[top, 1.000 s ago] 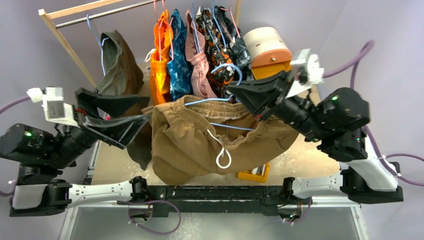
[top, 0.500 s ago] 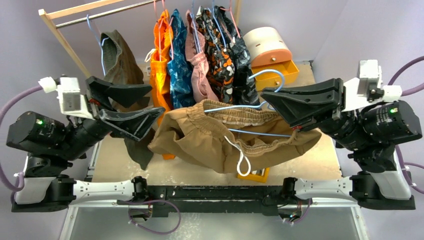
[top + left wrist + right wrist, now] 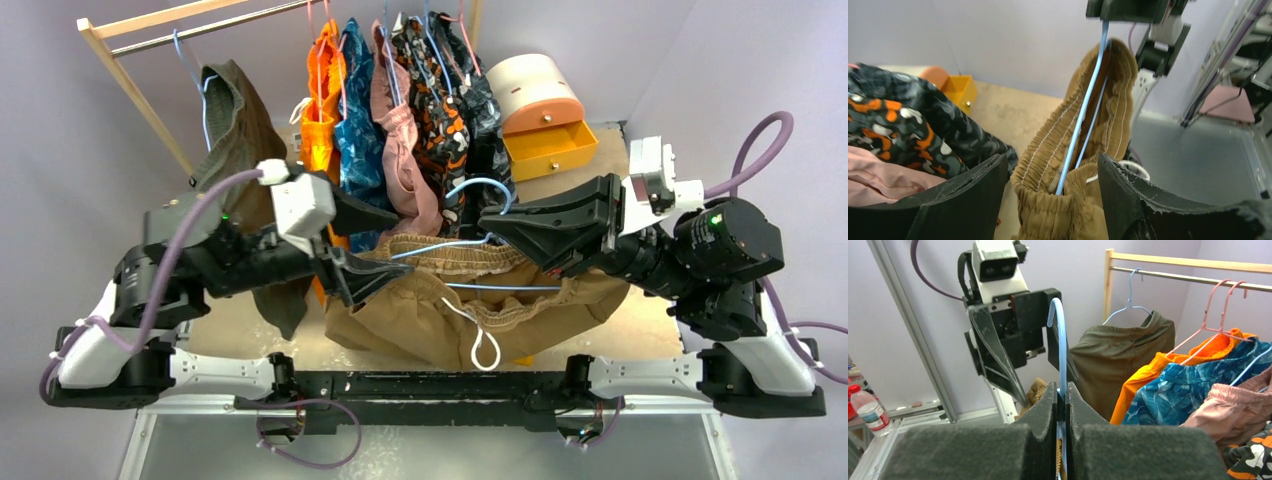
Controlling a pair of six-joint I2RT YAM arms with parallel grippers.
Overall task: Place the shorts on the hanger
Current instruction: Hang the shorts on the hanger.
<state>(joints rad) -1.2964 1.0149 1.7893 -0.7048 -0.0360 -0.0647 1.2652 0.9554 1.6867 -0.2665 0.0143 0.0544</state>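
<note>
Right gripper (image 3: 1062, 388): my fingers were pinched shut on the hanger (image 3: 1062, 340), clamping the thin blue wire just below the hook. The hook curved up past my fingertips. In the top view that gripper (image 3: 492, 222) sat at the hook end, with the hanger (image 3: 500, 287) lying roughly level and running left toward my other arm.

Left gripper (image 3: 1050, 165): jaws wide, nothing held. They straddled the far end of the waistband, one finger on each side, with a gap both ways. From above, the left gripper (image 3: 393, 246) sat at the left tip of the hanger frame.

The shorts (image 3: 1120, 95) were on the hanger (image 3: 1083, 115). Both blue wires ran inside the gathered waistband, which was stretched along them. The body of the shorts (image 3: 420, 310) sagged below the frame over the table (image 3: 235, 320); I couldn't tell whether the cloth touched it. The white drawstring (image 3: 482, 345) hung in a loop off the front.

Behind were the wooden rack (image 3: 130, 85) with the olive garment (image 3: 235, 130) on its own blue hanger, then the orange shorts (image 3: 322, 90) and a row of patterned ones. Pink hangers (image 3: 1220, 302) were on the rail. The orange drawer box (image 3: 545, 125) sat at the back right with its drawer pulled out.
</note>
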